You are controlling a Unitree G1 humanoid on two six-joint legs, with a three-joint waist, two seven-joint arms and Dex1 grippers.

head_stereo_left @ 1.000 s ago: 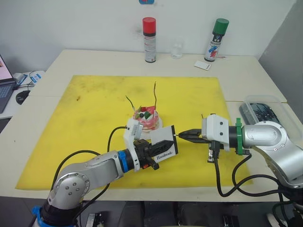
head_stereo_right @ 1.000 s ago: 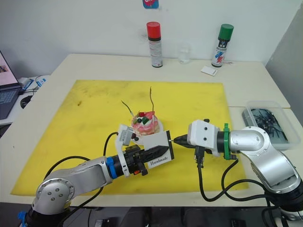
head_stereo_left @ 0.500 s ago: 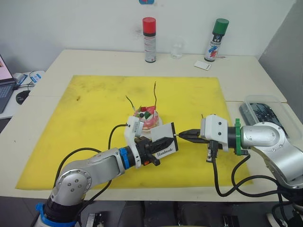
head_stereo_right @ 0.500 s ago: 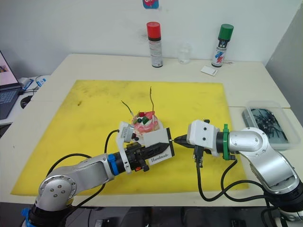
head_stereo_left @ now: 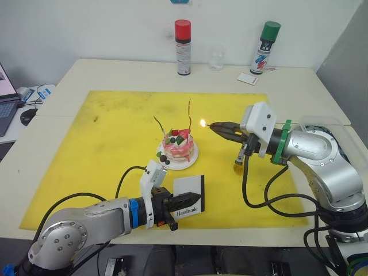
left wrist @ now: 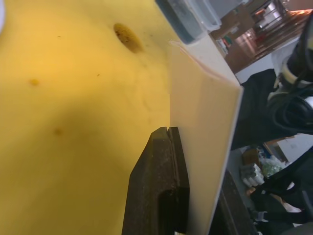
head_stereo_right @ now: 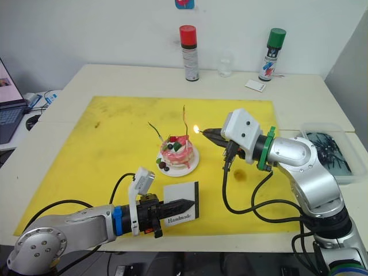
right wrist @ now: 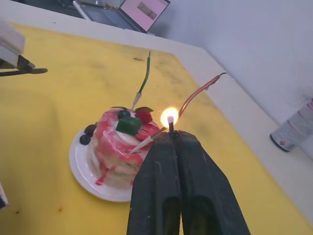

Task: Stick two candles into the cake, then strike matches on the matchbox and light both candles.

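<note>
Yellow mat (head_stereo_left: 115, 132) over pale surface (head_stereo_left: 115, 72), white wall behind, 2 spray cans (head_stereo_left: 181, 39) at 12 o'clock edge. Cake (head_stereo_left: 177, 146) on its plate near mat centre, both candles (head_stereo_left: 189, 116) stuck in, neither lit yet.

Right gripper (head_stereo_left: 221, 128) at cake's 3 o'clock, jaws pinched tight on lit match (head_stereo_left: 206, 123); flame a little right of taller candle, below its upper end, not touching. Left gripper (head_stereo_left: 185, 200) at cake's 6 o'clock, jaws clamped on matchbox (head_stereo_left: 188, 195), box held upright near mat's front edge, well apart from flame.

Risks, as judged:
- Match v. short, flame right at jaw tips: could burn down to black fingers (right wrist: 168, 161) or die before 2nd candle lit.
- Candle thin + wavy: nudge from jaws could tilt it or tip it out of cake.
- Flame held low or too long could scorch topping; dropped match would scorch mat.
- Fast sweep over to shorter candle at 10 o'clock might blow flame out, forcing a fresh strike.
</note>
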